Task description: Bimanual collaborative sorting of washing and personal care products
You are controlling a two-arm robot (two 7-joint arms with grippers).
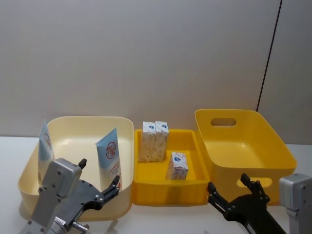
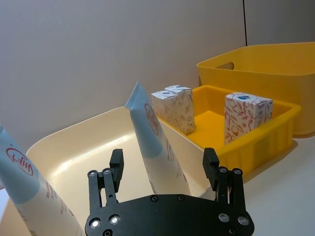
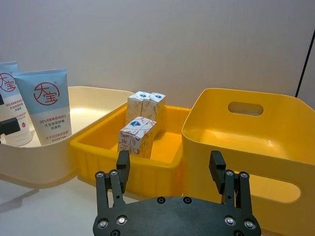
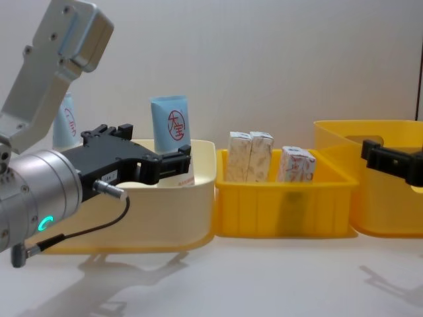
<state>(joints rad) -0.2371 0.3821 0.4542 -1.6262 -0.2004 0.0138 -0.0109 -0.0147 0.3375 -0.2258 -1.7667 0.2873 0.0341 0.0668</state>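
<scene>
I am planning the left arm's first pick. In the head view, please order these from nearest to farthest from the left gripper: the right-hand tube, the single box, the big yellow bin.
1. The right-hand tube, in the cream bin, just beyond the left gripper.
2. The single box, in the middle tray.
3. The big yellow bin, at the far right.

- Bright, even light comes from overhead; the grey wall (image 1: 146, 48) is lit flat.
- On the desk (image 4: 264, 277), soft-edged shadows lie at 6 o'clock of the cream bin (image 4: 172, 211) and the large yellow bin (image 4: 390, 198) in the chest view.
- The large yellow bin's floor carries a mild sheen.
- The cream bin's inside glows pale.
- The front tube (image 3: 47, 105) is evenly lit across its face.
</scene>
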